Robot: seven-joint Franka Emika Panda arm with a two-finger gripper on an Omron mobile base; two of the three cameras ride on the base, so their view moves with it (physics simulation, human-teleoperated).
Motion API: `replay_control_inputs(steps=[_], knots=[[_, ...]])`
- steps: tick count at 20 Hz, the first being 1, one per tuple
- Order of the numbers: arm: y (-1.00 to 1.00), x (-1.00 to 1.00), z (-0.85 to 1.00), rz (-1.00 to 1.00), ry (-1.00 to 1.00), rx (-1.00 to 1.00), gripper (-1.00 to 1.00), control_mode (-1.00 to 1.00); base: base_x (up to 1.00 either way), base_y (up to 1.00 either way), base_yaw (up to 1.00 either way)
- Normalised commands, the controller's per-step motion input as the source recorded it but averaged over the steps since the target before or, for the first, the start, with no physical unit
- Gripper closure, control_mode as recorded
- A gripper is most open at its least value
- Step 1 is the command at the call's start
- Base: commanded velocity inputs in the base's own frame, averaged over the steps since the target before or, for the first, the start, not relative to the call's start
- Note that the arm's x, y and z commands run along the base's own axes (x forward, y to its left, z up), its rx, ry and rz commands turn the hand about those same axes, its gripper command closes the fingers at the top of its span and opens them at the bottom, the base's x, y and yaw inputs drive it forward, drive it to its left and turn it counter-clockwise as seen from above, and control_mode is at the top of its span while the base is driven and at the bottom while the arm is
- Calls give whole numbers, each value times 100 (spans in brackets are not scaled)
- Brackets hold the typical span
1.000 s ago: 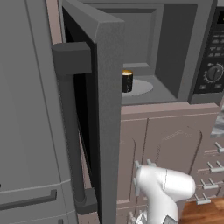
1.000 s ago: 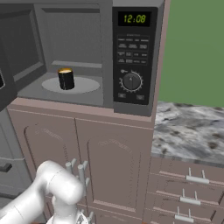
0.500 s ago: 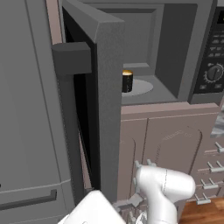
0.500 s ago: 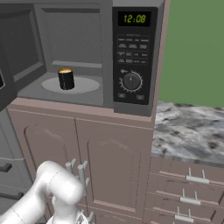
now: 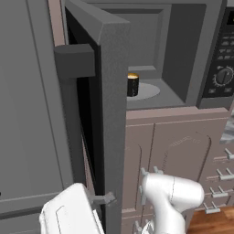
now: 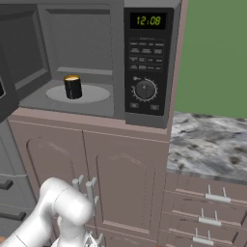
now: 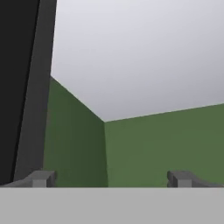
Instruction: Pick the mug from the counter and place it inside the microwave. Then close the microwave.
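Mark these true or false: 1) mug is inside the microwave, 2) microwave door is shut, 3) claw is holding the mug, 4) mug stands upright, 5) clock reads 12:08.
1) True: the mug sits on the round plate inside the microwave.
2) False: the door stands swung open.
3) False: the claw is open and empty, aimed at a green wall.
4) True: it stands upright.
5) True.

Glossy white rounded arm [image 5: 171, 196] with grey pegs; small grey-tipped pincer [image 7: 111, 178].
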Motion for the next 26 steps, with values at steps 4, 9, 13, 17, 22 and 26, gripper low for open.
replay_control_inputs(steps=[4, 9, 13, 17, 22, 26], knots=[[50, 43, -12, -17, 0, -4, -100, -100, 0, 0, 0], [35, 28, -7, -18, 0, -3, -100, -100, 0, 0, 0], [26, -38, -4, -23, -1, 0, -100, -100, 0, 0, 0], [36, -47, -6, -24, -1, -1, -100, -100, 0, 0, 0], [44, 23, 0, -8, 2, -7, -100, -100, 0, 0, 0], [42, 58, 0, 0, 17, -7, -100, -100, 0, 0, 0]])
